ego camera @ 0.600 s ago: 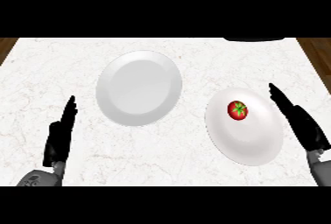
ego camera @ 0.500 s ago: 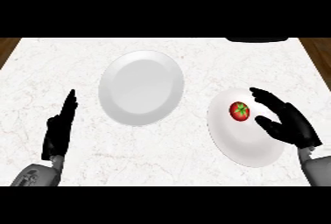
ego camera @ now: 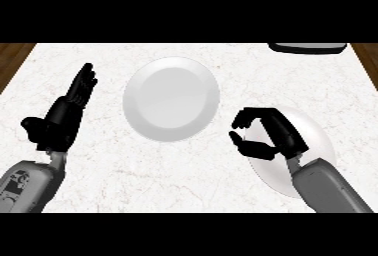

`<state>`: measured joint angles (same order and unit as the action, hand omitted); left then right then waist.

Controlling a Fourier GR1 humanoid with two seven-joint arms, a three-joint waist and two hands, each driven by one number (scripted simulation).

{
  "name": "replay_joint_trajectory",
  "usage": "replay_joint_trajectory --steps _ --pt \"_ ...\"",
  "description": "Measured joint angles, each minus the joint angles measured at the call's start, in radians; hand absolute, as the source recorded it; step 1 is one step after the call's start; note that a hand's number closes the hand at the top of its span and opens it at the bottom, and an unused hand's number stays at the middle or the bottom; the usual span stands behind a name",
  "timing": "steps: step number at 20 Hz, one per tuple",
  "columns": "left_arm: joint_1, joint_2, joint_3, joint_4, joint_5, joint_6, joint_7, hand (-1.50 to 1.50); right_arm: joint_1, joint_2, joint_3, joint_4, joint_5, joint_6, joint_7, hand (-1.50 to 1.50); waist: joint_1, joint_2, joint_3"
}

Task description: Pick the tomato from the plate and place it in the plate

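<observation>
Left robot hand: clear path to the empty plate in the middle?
Probably yes. The left robot hand rests open beside the empty plate, with only bare counter between them.

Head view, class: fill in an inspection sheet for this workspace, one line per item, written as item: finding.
Surface: white marbled counter, wood past its edges.
Job's things: empty plate at centre; second plate at right, partly hidden by the right hand; tomato not visible.
Clutter: dark object at the top edge, cut off.
Hands: right hand curled over the second plate; left hand open, resting at left.
Cables: nothing seen.
Surroundings: nothing seen.
</observation>
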<state>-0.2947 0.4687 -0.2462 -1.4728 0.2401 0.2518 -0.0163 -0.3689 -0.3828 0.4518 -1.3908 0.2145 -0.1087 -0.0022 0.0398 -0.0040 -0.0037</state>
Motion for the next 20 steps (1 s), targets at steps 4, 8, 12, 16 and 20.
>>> replay_joint_trajectory --steps 4,8,12,16,20 --pt "-0.013 0.036 0.040 -0.035 0.040 -0.048 0.017 0.00 0.062 0.151 -0.020 0.071 -0.025 -0.135 -0.137 -1.50 -0.011 0.006 0.004" --pt "0.002 0.045 0.060 -0.081 0.044 -0.059 0.048 0.00 0.086 0.221 -0.069 0.102 -0.073 -0.172 -0.287 -1.50 -0.023 0.005 0.005" --pt "0.017 0.053 0.100 -0.089 0.050 -0.094 0.046 0.00 0.065 0.175 -0.116 0.030 -0.059 -0.159 -0.277 -1.50 -0.035 0.003 0.004" --pt "0.031 0.048 0.114 -0.082 0.049 -0.110 0.037 0.00 0.029 0.076 -0.119 -0.056 0.017 -0.123 -0.107 -1.50 -0.044 0.000 0.002" --pt "0.035 0.049 0.121 -0.086 0.042 -0.105 0.043 0.00 -0.038 -0.047 -0.097 -0.096 0.094 -0.012 0.125 -1.50 -0.049 -0.005 0.000"
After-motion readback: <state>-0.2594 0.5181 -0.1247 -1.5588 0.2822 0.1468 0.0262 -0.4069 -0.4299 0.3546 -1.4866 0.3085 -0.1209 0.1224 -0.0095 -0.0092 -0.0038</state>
